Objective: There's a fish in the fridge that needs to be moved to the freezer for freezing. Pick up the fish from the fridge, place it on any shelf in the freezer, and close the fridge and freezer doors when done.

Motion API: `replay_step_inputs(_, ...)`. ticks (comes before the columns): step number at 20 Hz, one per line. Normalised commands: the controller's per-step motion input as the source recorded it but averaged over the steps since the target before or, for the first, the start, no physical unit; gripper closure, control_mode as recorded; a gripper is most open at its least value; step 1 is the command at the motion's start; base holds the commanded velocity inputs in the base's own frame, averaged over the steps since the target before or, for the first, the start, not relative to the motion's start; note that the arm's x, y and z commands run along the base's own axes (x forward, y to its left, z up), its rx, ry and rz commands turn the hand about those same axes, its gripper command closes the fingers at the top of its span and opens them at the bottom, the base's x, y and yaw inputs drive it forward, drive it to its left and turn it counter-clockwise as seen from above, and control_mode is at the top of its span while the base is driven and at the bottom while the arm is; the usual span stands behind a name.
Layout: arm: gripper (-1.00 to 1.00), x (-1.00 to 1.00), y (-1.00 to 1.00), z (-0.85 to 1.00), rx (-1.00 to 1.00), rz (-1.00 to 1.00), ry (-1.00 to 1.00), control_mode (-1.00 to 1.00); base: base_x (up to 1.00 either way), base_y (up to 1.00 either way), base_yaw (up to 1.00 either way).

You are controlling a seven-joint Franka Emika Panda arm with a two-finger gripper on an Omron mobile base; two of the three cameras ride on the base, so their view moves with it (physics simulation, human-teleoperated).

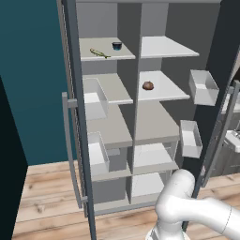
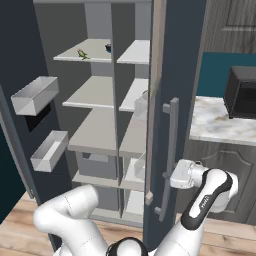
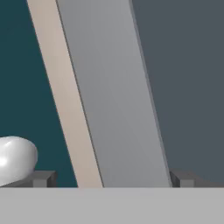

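Both doors (image 1: 75,140) of the slate-grey appliance stand open; my tool (image 3: 109,179) is spread wide with nothing between its fingertips (image 3: 43,178), right up at the long pale bar handle (image 2: 167,155) of the right-hand door, and the bar runs straight through the gap in the hand view; can't tell if either tip actually touches it. Inside, light grey shelves (image 1: 159,47) stack on both sides of the middle divider; the top left shelf carries a thin greenish-yellow thing (image 1: 99,53) near its front edge, which might be the fish, too small to say; a small dark cup (image 1: 116,45) sits just behind it, toward the divider. One brown roundish lump (image 1: 148,85) rests on the second shelf on the right side, close to the divider. Clear bins (image 1: 203,87) hang on the insides of both doors. Off to the right, a dark microwave (image 2: 241,92) sits on the marble table (image 2: 215,125).
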Motion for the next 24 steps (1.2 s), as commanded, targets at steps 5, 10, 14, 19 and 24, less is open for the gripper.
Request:
replay_step_inputs(5, -1.00, -0.39, 1.00, -0.01, 0.00, -0.26, -0.09, -1.00, 0.00, 0.00, 0.00)
replay_step_inputs(10, -1.00, -0.24, 1.00, 0.00, 0.00, -0.24, 0.00, -1.00, 0.00, 0.00, 0.00)
replay_step_inputs(14, -1.00, -0.08, 1.00, 0.00, -0.03, -0.23, 0.00, -1.00, 0.00, 0.00, 0.00)
replay_step_inputs(19, -1.00, -0.01, 1.00, 0.00, -0.04, -0.21, 0.00, -1.00, 0.00, 0.00, 0.00)
replay_step_inputs(24, -1.00, 0.01, 1.00, 0.10, -0.04, -0.15, 0.00, -1.00, 0.00, 0.00, 0.00)
